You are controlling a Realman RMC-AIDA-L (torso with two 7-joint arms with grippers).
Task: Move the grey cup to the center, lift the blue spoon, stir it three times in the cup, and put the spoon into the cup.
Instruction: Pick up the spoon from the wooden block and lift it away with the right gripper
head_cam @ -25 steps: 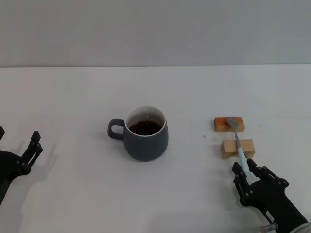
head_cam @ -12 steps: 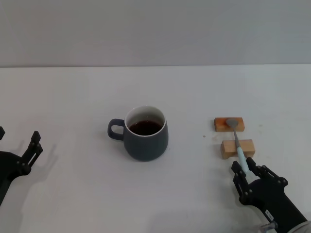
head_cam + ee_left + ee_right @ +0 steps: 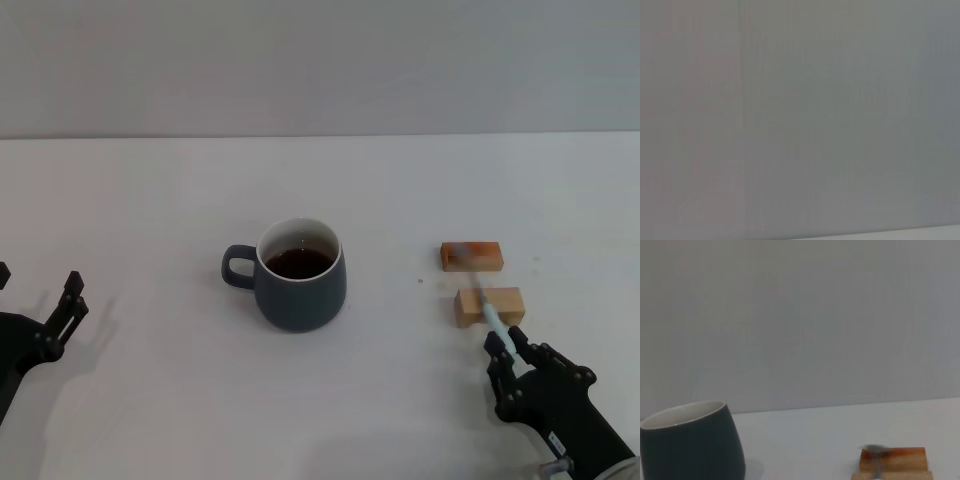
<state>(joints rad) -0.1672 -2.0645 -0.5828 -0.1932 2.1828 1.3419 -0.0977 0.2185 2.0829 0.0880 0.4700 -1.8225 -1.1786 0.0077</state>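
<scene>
— Two grippers show in the head view; which one is busy?
— Only the right gripper (image 3: 507,347), low at about 4 o'clock from the grey cup (image 3: 299,277). Its fingers are still closing around the pale handle end of the blue spoon (image 3: 494,320).
— Where does the spoon run?
— From the fingers toward 11 o'clock, over the near wooden block (image 3: 489,305). Its bowl end is blurred above the far wooden block (image 3: 471,256); I cannot tell whether it touches either block.
— And the cup?
— It stands upright on the white table (image 3: 400,190), near the middle, handle pointing to 9 o'clock, dark liquid inside. The blocks lie well apart from it, at 3 o'clock.
— The other arm?
— The left gripper (image 3: 70,300) sits idle at the 9 o'clock edge, fingers spread, holding nothing.
— The right wrist view?
— It shows the cup's side (image 3: 692,445) and the blocks (image 3: 893,460) with the spoon's bowl (image 3: 875,449) blurred above them.
</scene>
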